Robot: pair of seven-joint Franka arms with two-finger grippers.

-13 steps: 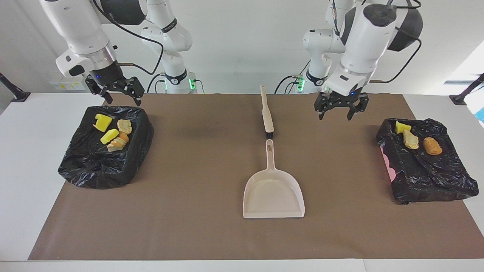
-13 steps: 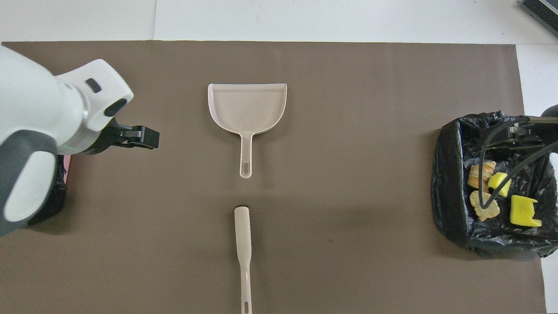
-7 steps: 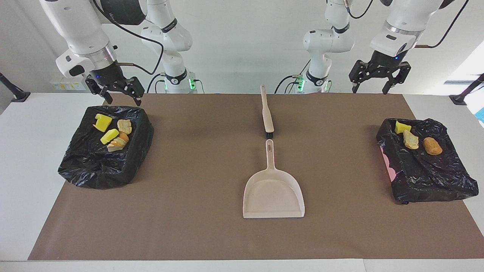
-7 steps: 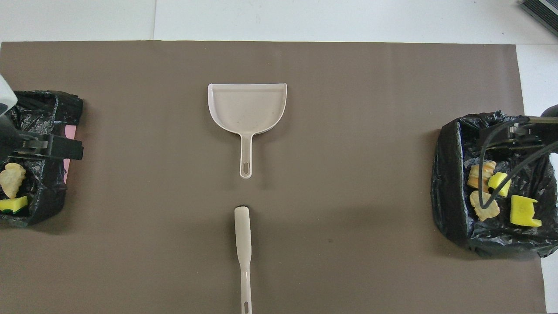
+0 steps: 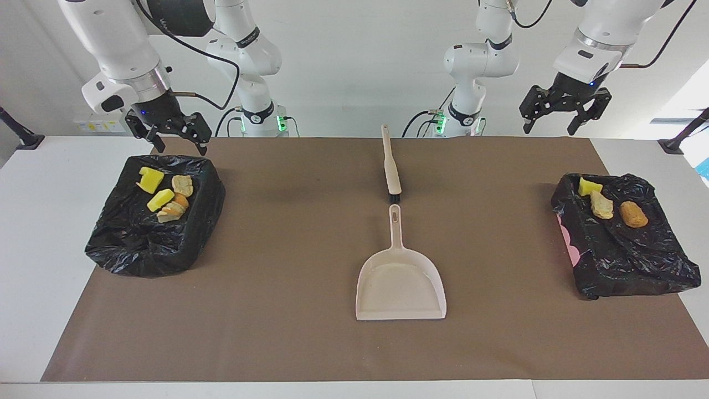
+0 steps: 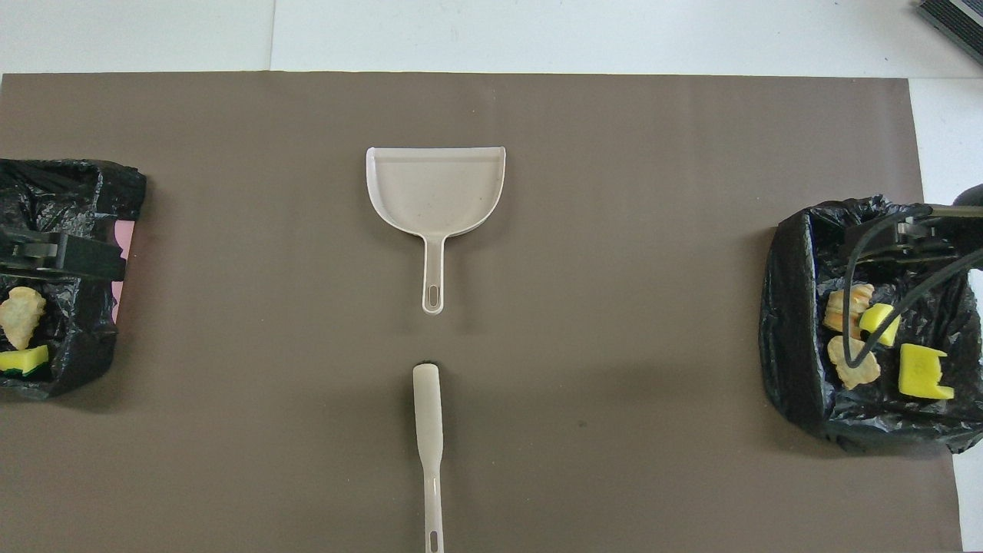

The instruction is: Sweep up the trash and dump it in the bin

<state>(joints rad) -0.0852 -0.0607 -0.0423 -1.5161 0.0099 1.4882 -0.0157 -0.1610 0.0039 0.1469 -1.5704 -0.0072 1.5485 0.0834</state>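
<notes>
The left gripper has risen from well above the mat to hang high over the table's edge by its own bin, jaws wide and empty. The right gripper has not moved; it hangs high above the robot-side rim of the other bin, also wide and empty. The trash already lies in the two bag-lined bins, four scraps at the facing view's nine o'clock and three at three o'clock in the second bin, so the job looks finished, with both arms withdrawn.

The scraps are spongy yellow blocks and crusty tan pieces on crinkled glossy black plastic. At the centre, the smooth beige dustpan lies flat, handle toward twelve o'clock, nearly touching the slim brush, on the matte brown mat.
</notes>
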